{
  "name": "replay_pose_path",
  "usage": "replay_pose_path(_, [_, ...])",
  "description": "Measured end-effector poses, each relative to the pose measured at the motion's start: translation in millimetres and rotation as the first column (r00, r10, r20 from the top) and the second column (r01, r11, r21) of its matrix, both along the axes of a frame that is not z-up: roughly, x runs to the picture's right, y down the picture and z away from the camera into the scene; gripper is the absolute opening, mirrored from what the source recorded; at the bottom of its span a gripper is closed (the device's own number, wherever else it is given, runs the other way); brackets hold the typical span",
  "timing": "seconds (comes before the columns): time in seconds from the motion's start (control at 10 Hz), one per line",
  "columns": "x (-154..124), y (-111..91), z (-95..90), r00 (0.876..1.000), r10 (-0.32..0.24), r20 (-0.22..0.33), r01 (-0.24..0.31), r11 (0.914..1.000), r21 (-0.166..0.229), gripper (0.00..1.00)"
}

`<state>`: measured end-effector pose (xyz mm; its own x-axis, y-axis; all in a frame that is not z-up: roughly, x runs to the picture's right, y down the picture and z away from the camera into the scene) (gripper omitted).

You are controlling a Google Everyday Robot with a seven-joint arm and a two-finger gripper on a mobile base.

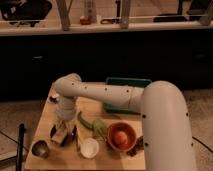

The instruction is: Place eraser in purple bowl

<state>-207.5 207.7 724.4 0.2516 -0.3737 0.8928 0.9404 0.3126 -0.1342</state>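
Note:
The gripper [64, 124] hangs from the white arm at the left side of the wooden table [45, 117], directly over the purple bowl [71, 138]. The bowl is dark and mostly covered by the gripper. The tan eraser [60, 136] shows just below the gripper, at or inside the bowl's left part. I cannot tell whether the eraser is held or resting in the bowl.
A small metal cup [40, 148] stands at the front left. A white bowl [89, 147] sits right of the purple bowl. A long green vegetable [93, 125] lies beside an orange-red bowl [121, 136]. A green tray [131, 82] sits behind the arm.

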Motion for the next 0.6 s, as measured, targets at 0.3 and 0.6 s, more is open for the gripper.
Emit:
replay_pose_path(0.3, [-8.0,-3.1,3.1,1.000,-0.013,0.004,0.013,0.9999,-0.001,0.03])
replay_pose_path(0.6, [-10.2,-5.4,7.8,0.999,-0.033,0.004,0.033,0.9994,-0.008,0.03])
